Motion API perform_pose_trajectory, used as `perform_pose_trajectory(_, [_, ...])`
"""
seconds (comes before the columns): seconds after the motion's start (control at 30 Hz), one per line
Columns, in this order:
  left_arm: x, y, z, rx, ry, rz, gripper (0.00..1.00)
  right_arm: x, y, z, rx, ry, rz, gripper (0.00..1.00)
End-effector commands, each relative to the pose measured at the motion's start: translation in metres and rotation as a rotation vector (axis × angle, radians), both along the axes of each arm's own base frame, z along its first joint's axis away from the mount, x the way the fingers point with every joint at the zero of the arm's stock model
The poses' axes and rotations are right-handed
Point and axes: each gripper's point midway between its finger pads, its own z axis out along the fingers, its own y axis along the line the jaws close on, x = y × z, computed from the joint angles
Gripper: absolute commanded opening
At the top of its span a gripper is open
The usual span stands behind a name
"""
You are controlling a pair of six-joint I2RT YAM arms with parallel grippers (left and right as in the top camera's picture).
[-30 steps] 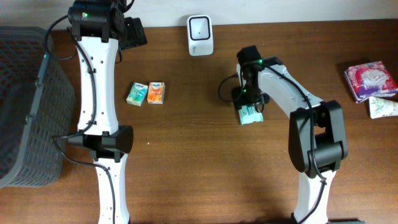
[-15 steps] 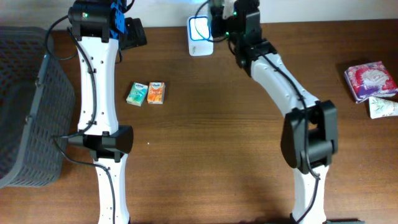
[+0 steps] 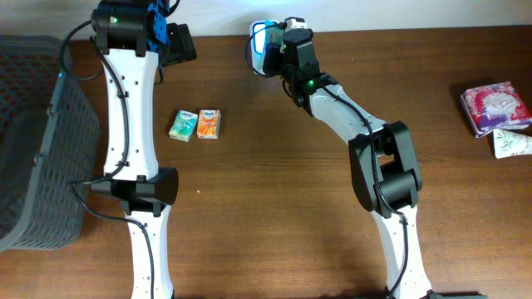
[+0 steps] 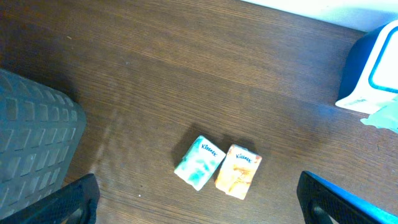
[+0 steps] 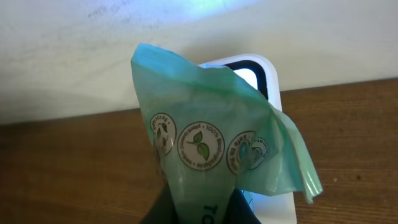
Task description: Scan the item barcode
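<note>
One green packet (image 5: 208,155) is sitting clamped in the right pincer (image 5: 198,210), hovering before the glowing scanner (image 5: 275,81) just beyond its tips; the left pincer (image 4: 199,202) is hanging spread wide, grasping nothing.

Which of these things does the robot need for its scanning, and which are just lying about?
In use: green tissue pack, scanner.
Lying about: teal pack, orange pack, basket, pink pack, white pack.

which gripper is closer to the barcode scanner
Right. The right gripper holds a green packet directly before the barcode scanner; the left gripper hangs open well to its left.
</note>
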Motion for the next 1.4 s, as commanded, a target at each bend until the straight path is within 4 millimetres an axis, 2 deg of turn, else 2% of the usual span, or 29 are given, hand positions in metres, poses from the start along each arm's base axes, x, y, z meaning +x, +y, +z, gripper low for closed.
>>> perform_pose_trajectory(0.0, [-0.001,-0.001,0.002,0.002,-0.004,-0.008,0.99,0.008,0.004,0.028,0.128,-0.016,-0.038,0.06])
perform_pose_trajectory(0.07, [-0.001,-0.001,0.002,0.002,-0.004,-0.007,0.99,0.005,0.003,0.026,0.110,-0.001,-0.018,0.06])
perform_pose_trajectory(0.13, [-0.001,-0.002,0.002,0.002,-0.004,-0.009,0.99,0.005,-0.034,0.034,0.038,0.033,-0.047,0.04])
perform_pose_trajectory(0.2, [-0.001,-0.002,0.002,0.002,-0.004,-0.008,0.99,-0.003,-0.105,0.067,0.020,0.095,-0.151,0.04])
perform_pose_trajectory(0.23, [-0.001,-0.002,0.002,0.002,-0.004,-0.008,0.99,-0.021,-0.181,0.087,-0.015,0.172,-0.294,0.04])
perform_pose_trajectory(0.27, [-0.001,-0.002,0.002,0.002,-0.004,-0.009,0.99,-0.035,-0.218,0.092,-0.037,0.217,-0.369,0.04])
perform_pose_trajectory(0.3, [-0.001,-0.002,0.002,0.002,-0.004,-0.008,0.99,-0.062,-0.276,0.093,-0.067,0.308,-0.485,0.04])
perform_pose_trajectory(0.33, [-0.001,-0.002,0.002,0.002,-0.004,-0.009,0.99,-0.085,-0.311,0.088,-0.084,0.386,-0.557,0.04])
perform_pose_trajectory(0.37, [-0.001,-0.002,0.002,0.002,-0.004,-0.009,0.99,-0.117,-0.357,0.074,-0.082,0.507,-0.643,0.04])
perform_pose_trajectory(0.4, [-0.001,-0.002,0.002,0.002,-0.004,-0.008,0.99,-0.149,-0.391,0.060,-0.075,0.622,-0.712,0.04])
perform_pose_trajectory(0.43, [-0.001,-0.002,0.002,0.002,-0.004,-0.009,0.99,-0.171,-0.409,0.050,-0.066,0.700,-0.750,0.04])
perform_pose_trajectory(0.5, [-0.001,-0.002,0.002,0.002,-0.004,-0.009,0.99,-0.229,-0.452,0.028,-0.023,0.896,-0.853,0.04])
perform_pose_trajectory(0.53, [-0.001,-0.002,0.002,0.002,-0.004,-0.008,0.99,-0.246,-0.461,0.022,-0.006,0.953,-0.878,0.04])
perform_pose_trajectory(0.6, [-0.001,-0.002,0.002,0.002,-0.004,-0.008,0.99,-0.269,-0.479,0.011,0.020,1.023,-0.921,0.06])
perform_pose_trajectory(0.63, [-0.001,-0.002,0.002,0.002,-0.004,-0.009,0.99,-0.277,-0.490,0.009,0.019,1.032,-0.952,0.11])
perform_pose_trajectory(0.67, [-0.001,-0.002,0.002,0.002,-0.004,-0.009,0.99,-0.281,-0.497,0.009,0.021,1.031,-0.971,0.24])
perform_pose_trajectory(0.7, [-0.001,-0.002,0.002,0.002,-0.004,-0.008,0.99,-0.282,-0.500,0.009,0.025,1.028,-0.978,0.68])
perform_pose_trajectory(0.73, [-0.001,-0.002,0.002,0.002,-0.004,-0.008,0.99,-0.281,-0.500,0.009,0.025,1.022,-0.979,0.86])
perform_pose_trajectory(0.77, [-0.001,-0.002,0.002,0.002,-0.004,-0.008,0.99,-0.279,-0.499,0.009,0.030,1.019,-0.973,0.95])
perform_pose_trajectory(0.8, [-0.001,-0.002,0.002,0.002,-0.004,-0.009,0.99,-0.277,-0.496,0.009,0.038,1.017,-0.960,0.99])
perform_pose_trajectory(0.87, [-0.001,-0.002,0.002,0.002,-0.004,-0.008,0.99,-0.260,-0.470,0.009,0.088,0.995,-0.775,0.99])
perform_pose_trajectory(0.93, [-0.001,-0.002,0.002,0.002,-0.004,-0.008,0.99,-0.238,-0.411,0.016,0.192,0.958,-0.478,0.99])
perform_pose_trajectory(1.0, [-0.001,-0.002,0.002,0.002,-0.004,-0.009,0.99,-0.239,-0.364,0.015,0.138,1.022,-0.339,0.99])
perform_pose_trajectory(1.1, [-0.001,-0.002,0.002,0.002,-0.004,-0.010,0.99,-0.248,-0.309,0.014,0.050,1.104,-0.194,0.99])
perform_pose_trajectory(1.13, [-0.001,-0.002,0.002,0.002,-0.004,-0.010,0.99,-0.246,-0.285,0.014,0.018,1.110,-0.137,0.99])
perform_pose_trajectory(1.23, [-0.001,-0.002,0.002,0.002,-0.004,-0.009,0.99,-0.238,-0.245,0.014,-0.043,1.082,-0.045,0.99])
perform_pose_trajectory(1.3, [-0.001,-0.002,0.002,0.002,-0.004,-0.010,0.99,-0.237,-0.225,0.014,-0.072,1.073,0.000,0.99])
perform_pose_trajectory(1.37, [-0.001,-0.002,0.002,0.002,-0.004,-0.010,0.99,-0.230,-0.220,0.014,-0.081,1.043,0.011,0.98])
